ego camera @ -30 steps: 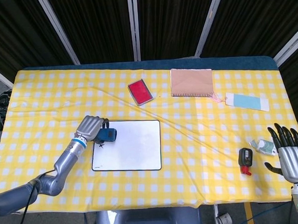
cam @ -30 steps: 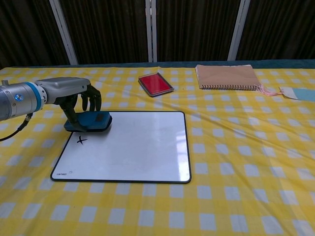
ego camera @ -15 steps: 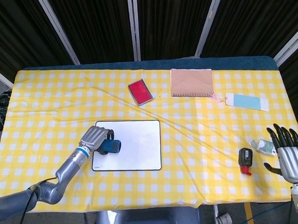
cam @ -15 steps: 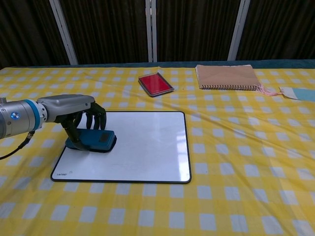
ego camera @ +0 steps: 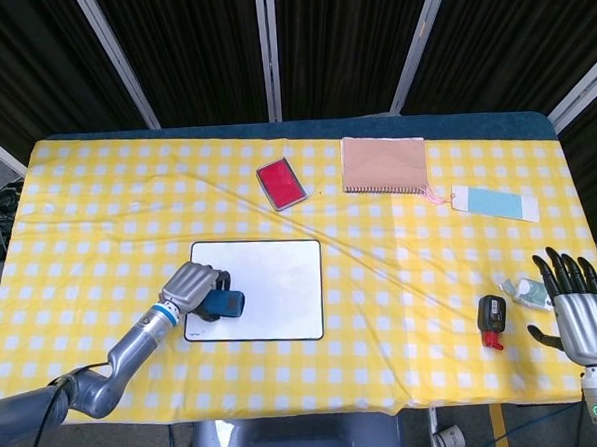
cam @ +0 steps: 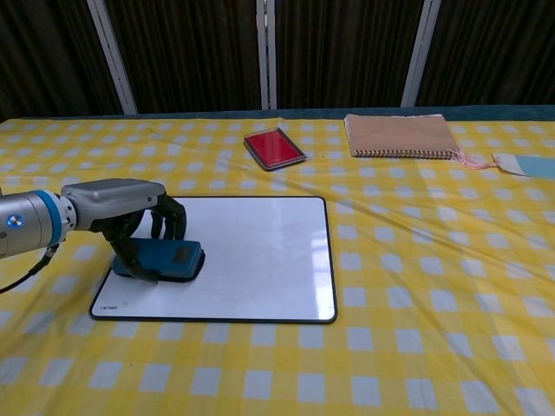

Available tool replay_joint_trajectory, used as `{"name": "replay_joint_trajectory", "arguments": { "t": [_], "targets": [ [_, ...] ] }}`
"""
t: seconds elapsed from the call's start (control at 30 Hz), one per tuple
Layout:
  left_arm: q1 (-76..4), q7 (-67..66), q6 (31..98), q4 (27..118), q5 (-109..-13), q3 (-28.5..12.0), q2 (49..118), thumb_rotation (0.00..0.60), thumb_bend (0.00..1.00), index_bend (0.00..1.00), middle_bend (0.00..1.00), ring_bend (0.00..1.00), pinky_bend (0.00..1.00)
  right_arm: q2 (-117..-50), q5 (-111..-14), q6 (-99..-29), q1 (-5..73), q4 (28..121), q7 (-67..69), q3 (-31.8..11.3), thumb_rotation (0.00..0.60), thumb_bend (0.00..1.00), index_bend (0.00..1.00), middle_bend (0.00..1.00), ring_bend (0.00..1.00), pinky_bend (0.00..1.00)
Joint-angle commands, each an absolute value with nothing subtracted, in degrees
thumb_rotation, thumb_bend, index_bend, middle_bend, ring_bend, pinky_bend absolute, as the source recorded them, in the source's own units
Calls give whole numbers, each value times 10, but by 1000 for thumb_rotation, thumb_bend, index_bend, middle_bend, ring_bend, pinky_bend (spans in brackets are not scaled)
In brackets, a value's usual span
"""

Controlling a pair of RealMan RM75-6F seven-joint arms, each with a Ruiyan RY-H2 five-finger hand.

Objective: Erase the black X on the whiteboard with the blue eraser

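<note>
Head view: the left hand grips the eraser at the whiteboard's left edge; the right hand, fingers spread and holding nothing, hangs well right of the whiteboard.

Chest view: the left hand presses the eraser on the whiteboard's near-left part.

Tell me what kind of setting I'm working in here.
Probably a lab or studio tabletop rig, not a home: a table under a yellow checked cloth, dark curtains behind it, and staged props like the whiteboard and notebook.

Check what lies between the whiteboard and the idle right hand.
Bare checked cloth, then a black-and-red device near the right hand; the head view shows it beyond the whiteboard.
</note>
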State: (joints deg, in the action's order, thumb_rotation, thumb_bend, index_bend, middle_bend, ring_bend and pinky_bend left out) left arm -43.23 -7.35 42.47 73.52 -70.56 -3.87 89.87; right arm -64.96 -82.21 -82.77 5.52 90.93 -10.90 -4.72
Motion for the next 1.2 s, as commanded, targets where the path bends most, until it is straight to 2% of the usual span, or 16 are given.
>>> {"name": "replay_joint_trajectory", "arguments": {
  "t": [0.03, 0.4, 0.93, 1.2],
  "targets": [
    [-440, -68, 417, 706, -693, -51, 907, 600, 159, 519, 457, 414, 561, -650, -821, -828, 55, 909, -109, -47, 600, 0, 0, 0, 0, 0],
    [-454, -43, 397, 641, -669, -75, 916, 600, 159, 519, 458, 414, 562, -650, -819, -827, 55, 907, -110, -48, 600, 0, 0, 0, 0, 0],
    [-425, -37, 455, 755, -775, -13, 884, 600, 159, 519, 458, 414, 562, -648, -823, -833, 54, 912, -108, -47, 600, 0, 0, 0, 0, 0],
    [-419, -27, 463, 749, -783, -8, 881, 600, 159, 519, 458, 414, 562, -646, -826, -836, 52, 914, -106, -47, 600, 0, 0, 0, 0, 0]
  ]
}}
